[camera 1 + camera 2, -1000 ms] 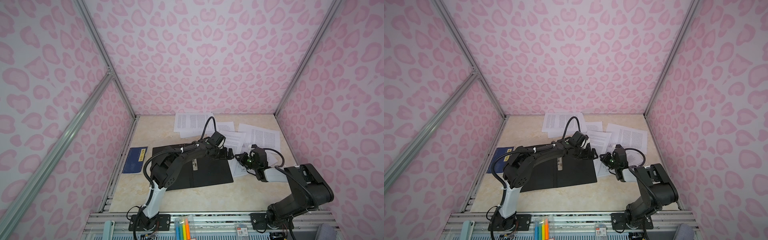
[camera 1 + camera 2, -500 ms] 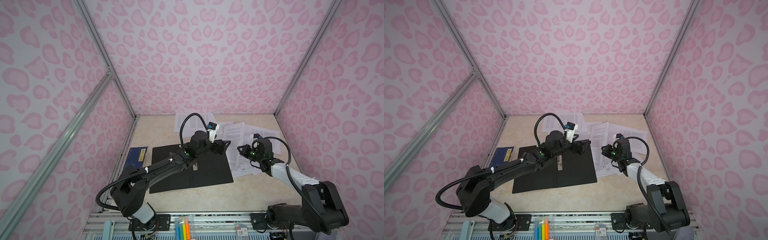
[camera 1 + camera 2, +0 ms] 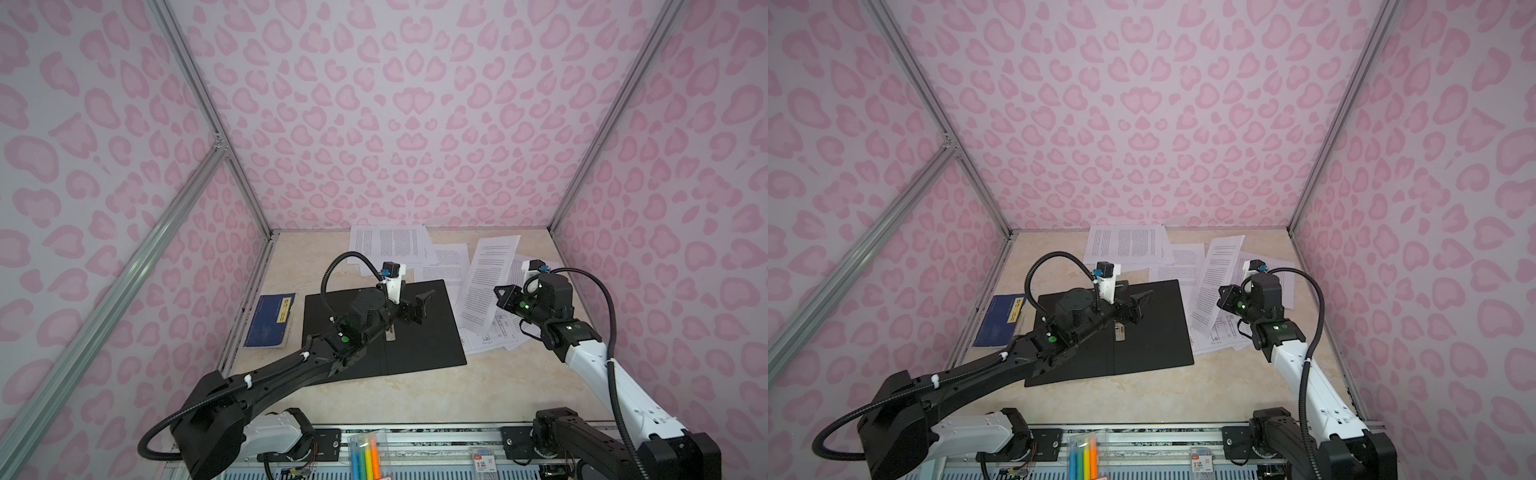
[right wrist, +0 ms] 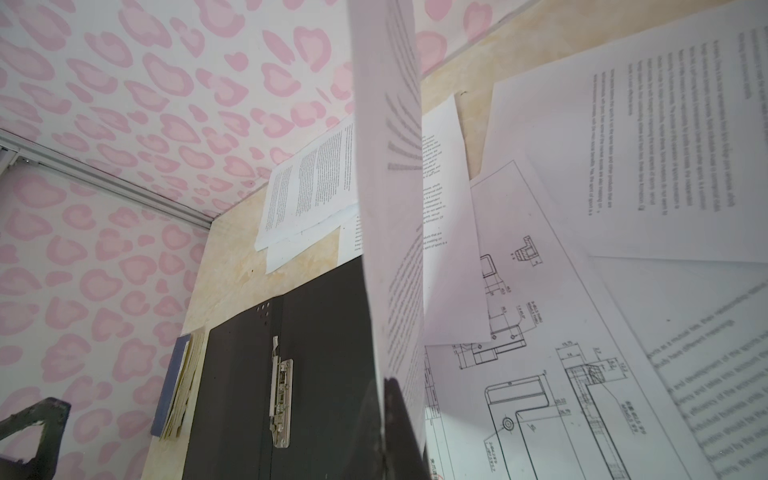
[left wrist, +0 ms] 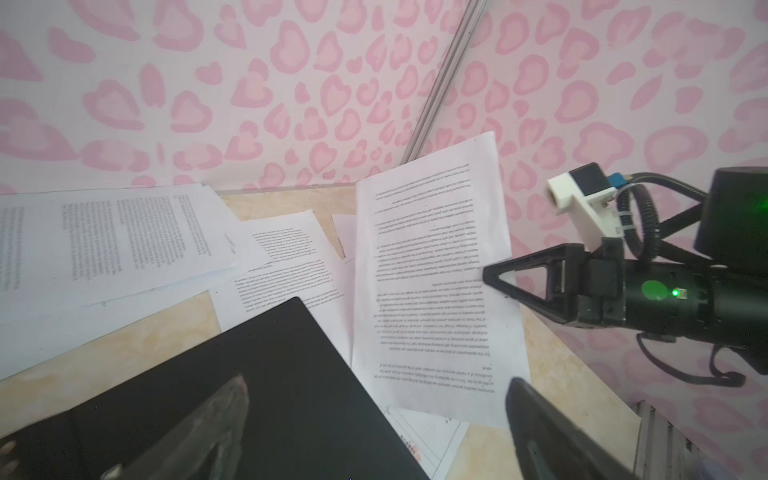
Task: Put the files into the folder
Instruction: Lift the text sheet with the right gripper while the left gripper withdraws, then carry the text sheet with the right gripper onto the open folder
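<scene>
The folder (image 3: 428, 345) lay open, files (image 3: 390, 245) strewn beside it, and the limp sheet (image 3: 487, 278) pinched at its edge by the right gripper (image 3: 498, 291) could buckle or slip, snagging the left gripper (image 3: 419, 306), its fingers spread above the folder.

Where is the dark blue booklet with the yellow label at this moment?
In both top views the blue booklet lies flat on the table on the left side, just beside the left edge of the open folder.

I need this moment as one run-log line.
left tool: open, over open black folder | right tool: shut on lifted white printed paper sheet | other white sheets: on beige table
</scene>
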You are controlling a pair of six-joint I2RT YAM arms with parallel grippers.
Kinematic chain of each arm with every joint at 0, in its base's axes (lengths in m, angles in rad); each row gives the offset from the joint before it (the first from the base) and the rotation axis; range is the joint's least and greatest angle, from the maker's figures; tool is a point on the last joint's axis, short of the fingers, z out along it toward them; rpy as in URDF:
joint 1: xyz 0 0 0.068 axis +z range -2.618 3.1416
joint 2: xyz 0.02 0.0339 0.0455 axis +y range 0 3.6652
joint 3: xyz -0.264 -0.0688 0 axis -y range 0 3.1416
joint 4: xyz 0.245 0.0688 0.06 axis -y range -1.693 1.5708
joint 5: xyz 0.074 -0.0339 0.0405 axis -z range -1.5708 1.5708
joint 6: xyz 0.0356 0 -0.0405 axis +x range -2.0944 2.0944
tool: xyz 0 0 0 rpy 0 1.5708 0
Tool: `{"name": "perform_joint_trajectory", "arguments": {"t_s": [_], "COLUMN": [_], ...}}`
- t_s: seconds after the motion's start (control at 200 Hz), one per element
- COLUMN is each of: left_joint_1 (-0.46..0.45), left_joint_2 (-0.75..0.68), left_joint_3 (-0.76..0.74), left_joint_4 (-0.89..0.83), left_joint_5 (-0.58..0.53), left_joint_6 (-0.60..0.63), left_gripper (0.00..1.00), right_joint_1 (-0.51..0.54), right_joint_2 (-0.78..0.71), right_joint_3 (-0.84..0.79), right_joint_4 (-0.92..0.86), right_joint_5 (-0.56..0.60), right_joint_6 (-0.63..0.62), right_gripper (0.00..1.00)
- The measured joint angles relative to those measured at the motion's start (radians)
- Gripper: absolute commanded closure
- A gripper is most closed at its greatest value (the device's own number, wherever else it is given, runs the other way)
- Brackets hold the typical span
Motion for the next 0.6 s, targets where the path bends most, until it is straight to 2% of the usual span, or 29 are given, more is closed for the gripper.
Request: {"name": "perform_joint_trajectory", "arguments": {"t_s": [0.135,0.26,0.45,0.6], "left_joint_1": [0.000,0.000,0.002,0.002], "left_joint_2": [-0.241,-0.497,-0.797,-0.967], "left_joint_3": [-0.053,-0.083,-0.141,-0.253], "left_joint_4": [-0.257,-0.459,-0.646,-0.703], "left_joint_5": [-0.090,-0.172,-0.276,-0.288], "left_joint_6": [-0.020,0.001,0.063,0.113], "left_gripper": [0.02,0.02,0.02,0.02], "right_joint_1": [0.016,0.087,0.270,0.392], "right_joint_2": [-0.035,-0.023,0.144,0.288], "right_joint_3": [0.052,0.119,0.326,0.479], "right_joint_4": [-0.072,-0.130,-0.187,-0.194], "right_joint_5": [0.027,0.056,0.077,0.019], "right_joint_6": [-0.034,-0.065,-0.116,-0.116], "right_gripper": [1.00,1.00,1.00,1.00]}}
